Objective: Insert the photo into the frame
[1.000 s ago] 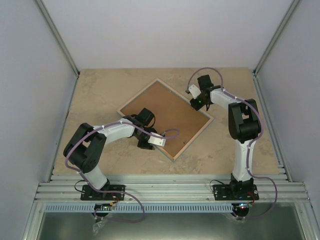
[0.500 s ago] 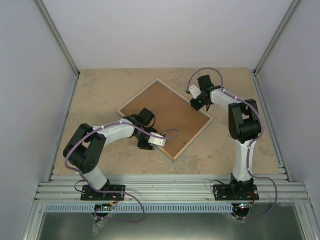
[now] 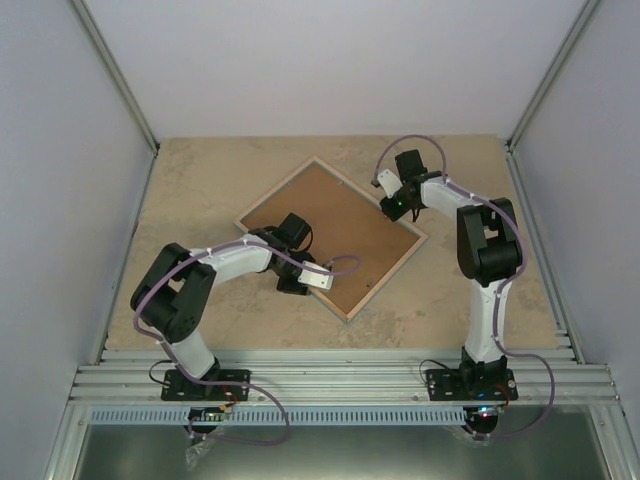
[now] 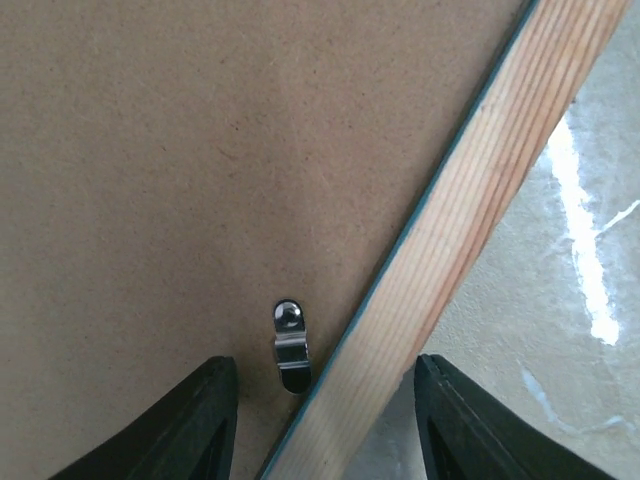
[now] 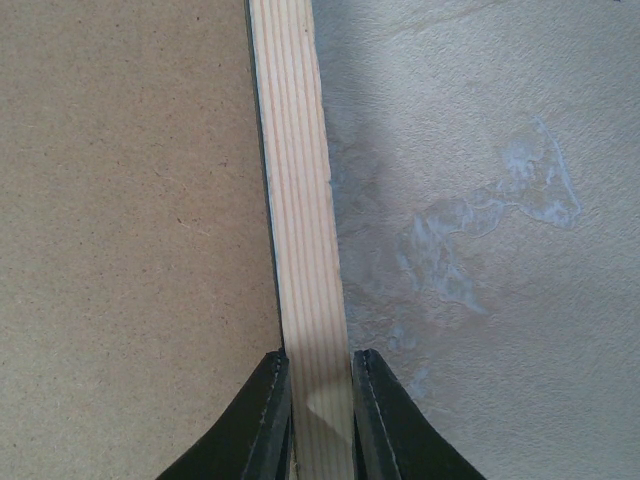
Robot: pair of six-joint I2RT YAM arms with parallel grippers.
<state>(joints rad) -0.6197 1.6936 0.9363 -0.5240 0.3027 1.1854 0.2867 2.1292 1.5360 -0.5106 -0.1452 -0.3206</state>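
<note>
The frame (image 3: pixel 390 275) lies flat on the worktop (image 3: pixel 200 190), bare wood side up and turned like a diamond, one corner towards the arm bases. A brown backing board (image 3: pixel 330 215) fills the frame from rim to rim.

The left arm (image 3: pixel 230 262) reaches to the frame's near-left side. Its jaws stand spread, straddling the wooden rim (image 4: pixel 450 230): one finger (image 4: pixel 200 420) is over the backing board (image 4: pixel 150 150) inside the frame, the other (image 4: pixel 470 430) is over the worktop (image 4: pixel 580 330) outside it, and neither touches the wood. Just inside the rim, between those fingers, a small metal clip (image 4: pixel 290 345) lies on the board.

The right arm (image 3: pixel 485 240) comes down on the frame's far-right side. Its jaws pinch the rim (image 5: pixel 295 200), with a dark finger (image 5: pixel 265 420) pressed against each flank of the wood, the backing board (image 5: pixel 120 200) to one side and the worktop (image 5: pixel 480 150) to the other
</note>
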